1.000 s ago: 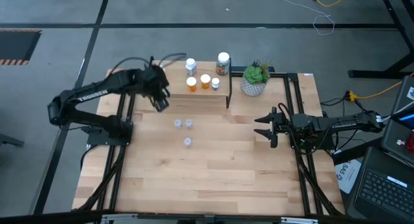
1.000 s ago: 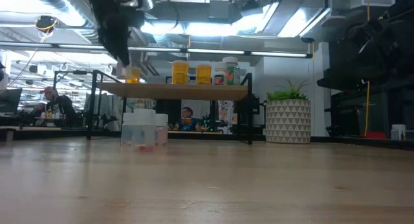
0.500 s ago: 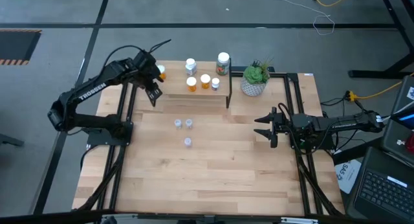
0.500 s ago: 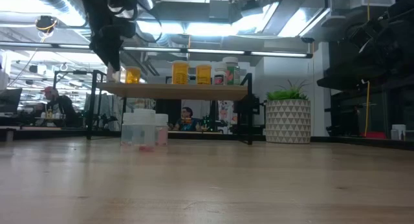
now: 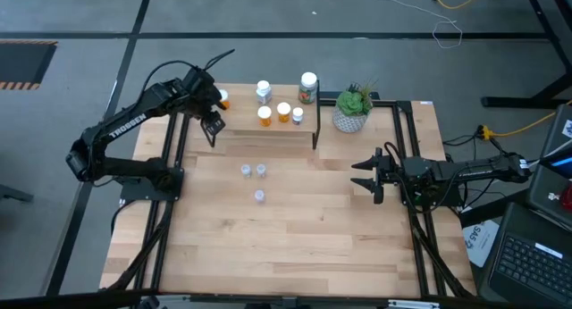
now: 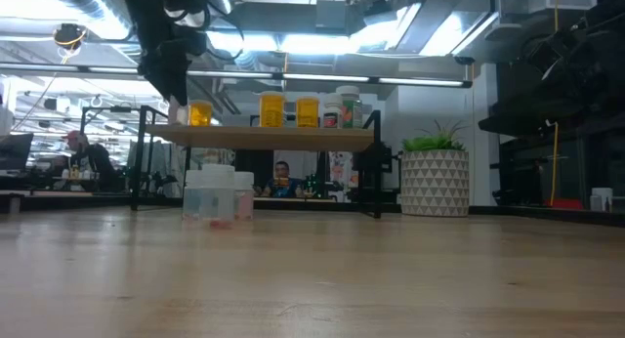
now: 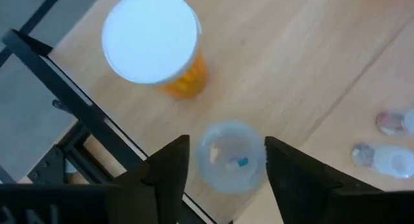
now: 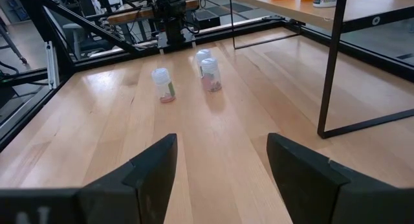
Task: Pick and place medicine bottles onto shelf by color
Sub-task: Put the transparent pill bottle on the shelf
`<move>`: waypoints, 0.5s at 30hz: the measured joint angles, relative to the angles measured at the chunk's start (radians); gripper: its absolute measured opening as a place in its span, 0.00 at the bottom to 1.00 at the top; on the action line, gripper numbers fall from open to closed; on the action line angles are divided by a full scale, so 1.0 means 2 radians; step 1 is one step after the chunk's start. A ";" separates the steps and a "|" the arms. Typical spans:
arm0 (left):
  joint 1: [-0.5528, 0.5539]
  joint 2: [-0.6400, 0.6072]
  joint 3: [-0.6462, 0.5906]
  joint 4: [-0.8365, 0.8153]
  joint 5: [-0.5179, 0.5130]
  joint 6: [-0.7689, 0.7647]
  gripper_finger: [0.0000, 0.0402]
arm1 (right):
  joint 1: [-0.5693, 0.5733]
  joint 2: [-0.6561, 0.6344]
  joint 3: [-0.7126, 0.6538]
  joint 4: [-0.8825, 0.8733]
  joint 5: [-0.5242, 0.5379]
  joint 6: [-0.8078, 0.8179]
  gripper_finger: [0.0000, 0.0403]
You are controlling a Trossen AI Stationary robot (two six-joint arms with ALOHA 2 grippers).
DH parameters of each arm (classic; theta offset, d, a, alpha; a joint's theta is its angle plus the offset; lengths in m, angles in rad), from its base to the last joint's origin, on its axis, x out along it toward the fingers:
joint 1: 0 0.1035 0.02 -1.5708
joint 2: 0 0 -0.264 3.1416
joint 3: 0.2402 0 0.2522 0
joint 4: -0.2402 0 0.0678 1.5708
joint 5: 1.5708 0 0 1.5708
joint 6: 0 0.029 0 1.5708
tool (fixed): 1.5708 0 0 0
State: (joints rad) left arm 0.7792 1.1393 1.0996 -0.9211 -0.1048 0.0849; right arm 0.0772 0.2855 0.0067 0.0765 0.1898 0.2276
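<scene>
Because the sorting goes by color, the desk (image 5: 295,220) carries the shelf (image 5: 268,130) at its far edge, where two orange medicine bottles (image 5: 265,115) stand together, a third stands apart at the left end, and the dark bottle (image 5: 307,87) stands at the right end. Three clear bottles (image 5: 252,171) wait on the desk nearer the middle. At the shelf's left end the left gripper (image 7: 225,175) hovers, fingers (image 7: 169,166) opening around a clear bottle (image 7: 229,156) just beside an orange bottle (image 7: 155,46). Far right, the right gripper (image 8: 220,172) waits low, fingers spread.
</scene>
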 joint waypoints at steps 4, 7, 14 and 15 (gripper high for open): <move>0.000 0.000 0.000 0.000 -0.017 0.000 0.54 | 0.000 0.000 0.000 0.000 0.000 0.000 0.60; 0.000 0.000 0.000 0.021 -0.031 0.004 0.58 | 0.000 0.000 0.000 0.000 0.000 0.000 0.60; 0.000 0.000 0.037 0.042 -0.027 0.011 0.61 | 0.000 0.000 0.000 0.000 0.000 0.000 0.60; 0.000 0.000 0.047 0.031 -0.027 0.011 0.61 | 0.000 0.000 0.000 0.000 0.000 0.000 0.60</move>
State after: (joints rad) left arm 0.7788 1.1385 1.1942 -0.8594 -0.1589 0.1071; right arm 0.0769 0.2855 0.0067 0.0765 0.1898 0.2276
